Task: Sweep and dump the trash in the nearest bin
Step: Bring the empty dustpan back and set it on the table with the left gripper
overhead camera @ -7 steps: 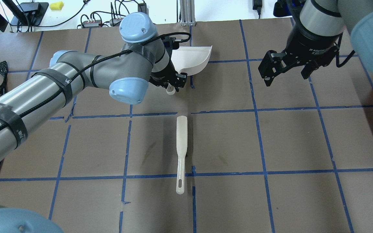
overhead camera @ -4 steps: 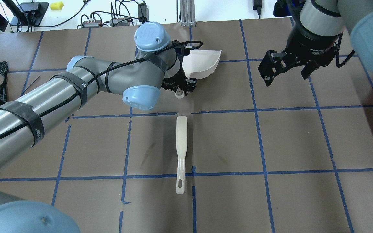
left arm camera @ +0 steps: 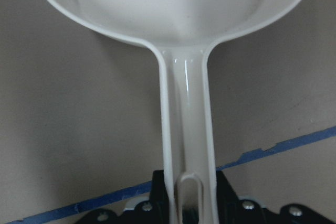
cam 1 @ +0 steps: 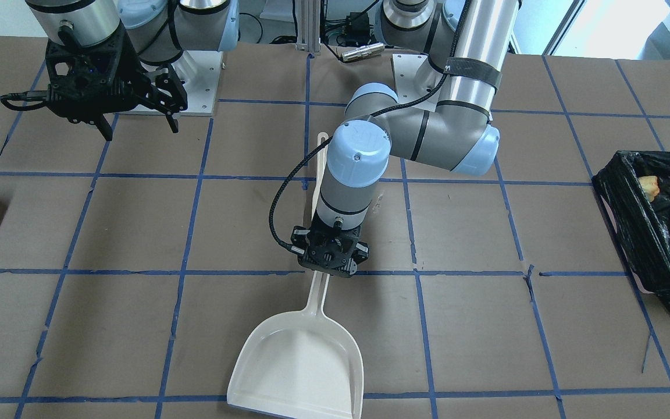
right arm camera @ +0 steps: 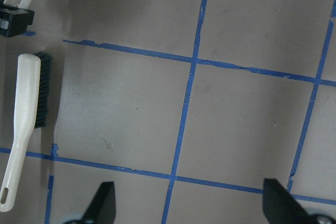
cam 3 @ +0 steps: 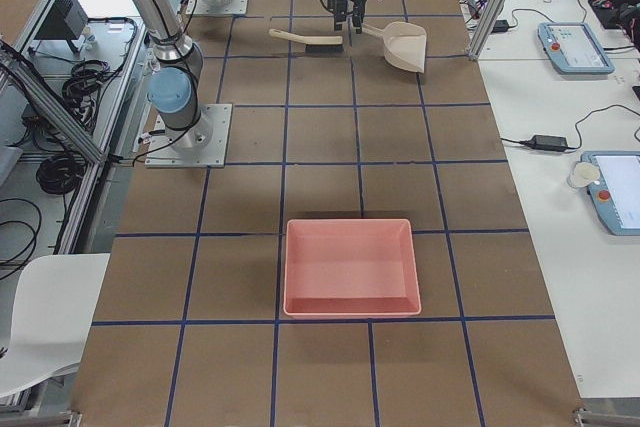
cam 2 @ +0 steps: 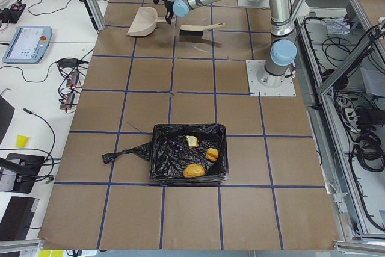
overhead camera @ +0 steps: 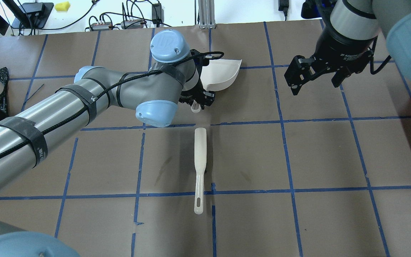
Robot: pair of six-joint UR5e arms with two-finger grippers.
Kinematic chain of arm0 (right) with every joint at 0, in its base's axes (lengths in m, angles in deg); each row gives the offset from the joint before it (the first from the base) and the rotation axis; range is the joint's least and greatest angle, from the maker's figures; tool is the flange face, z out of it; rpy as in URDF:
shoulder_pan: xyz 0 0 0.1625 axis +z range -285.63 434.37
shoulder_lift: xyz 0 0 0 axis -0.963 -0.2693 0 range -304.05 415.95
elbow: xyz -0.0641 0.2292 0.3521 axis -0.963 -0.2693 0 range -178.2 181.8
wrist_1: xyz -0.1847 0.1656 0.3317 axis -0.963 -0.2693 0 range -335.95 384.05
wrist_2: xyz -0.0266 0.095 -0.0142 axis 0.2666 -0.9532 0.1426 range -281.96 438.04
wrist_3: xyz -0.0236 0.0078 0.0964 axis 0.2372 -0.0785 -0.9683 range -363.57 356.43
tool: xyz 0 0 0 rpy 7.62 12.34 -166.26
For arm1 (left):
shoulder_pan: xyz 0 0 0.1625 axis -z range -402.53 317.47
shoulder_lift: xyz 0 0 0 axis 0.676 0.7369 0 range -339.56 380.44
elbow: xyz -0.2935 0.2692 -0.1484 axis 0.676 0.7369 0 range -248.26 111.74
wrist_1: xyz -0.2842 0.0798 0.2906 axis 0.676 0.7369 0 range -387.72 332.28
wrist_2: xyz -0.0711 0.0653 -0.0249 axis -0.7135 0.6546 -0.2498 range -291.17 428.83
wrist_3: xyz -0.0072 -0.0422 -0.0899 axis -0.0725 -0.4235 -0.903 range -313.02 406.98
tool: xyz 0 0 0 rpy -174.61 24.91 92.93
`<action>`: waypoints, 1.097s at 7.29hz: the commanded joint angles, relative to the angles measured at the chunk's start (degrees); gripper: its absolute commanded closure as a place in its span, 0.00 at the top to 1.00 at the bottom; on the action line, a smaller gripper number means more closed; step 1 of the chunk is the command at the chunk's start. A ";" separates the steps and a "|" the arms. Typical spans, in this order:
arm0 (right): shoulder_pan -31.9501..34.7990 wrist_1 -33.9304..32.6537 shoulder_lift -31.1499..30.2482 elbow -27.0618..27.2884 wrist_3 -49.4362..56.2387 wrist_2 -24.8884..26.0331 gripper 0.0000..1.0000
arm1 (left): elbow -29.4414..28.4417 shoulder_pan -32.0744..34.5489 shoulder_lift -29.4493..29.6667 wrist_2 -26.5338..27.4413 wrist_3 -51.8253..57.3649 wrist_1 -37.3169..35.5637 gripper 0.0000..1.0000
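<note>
Wide open table [overhead camera: 326,153] lies under my right gripper [overhead camera: 314,85] and on to the middle, so it can go down or slide there. The brush [overhead camera: 200,160] lies in the middle, near my left gripper [cam 1: 330,266], and the dustpan [cam 1: 300,361] it holds sticks out the far way, so both block that strip. The bin [cam 2: 156,156] and the pink tray [cam 3: 350,267] sit far off at the two ends.

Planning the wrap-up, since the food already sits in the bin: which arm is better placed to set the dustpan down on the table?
Left. The left gripper is shut on the dustpan handle, so it only has to lower and let go. The right gripper hangs open and empty, off to the side.
</note>
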 commanded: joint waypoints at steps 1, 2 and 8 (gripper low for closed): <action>0.00 0.00 0.00 0.00 0.00 -0.03 1.00 | -0.07 1.01 0.30 0.65 -4.15 -0.04 0.14; 0.00 0.00 0.00 0.00 0.00 -0.12 1.00 | 0.01 1.02 0.30 0.65 -4.52 -0.04 0.14; 0.00 0.00 0.00 0.00 0.00 -0.21 1.00 | 0.10 0.94 -2.50 0.91 -4.09 1.27 1.00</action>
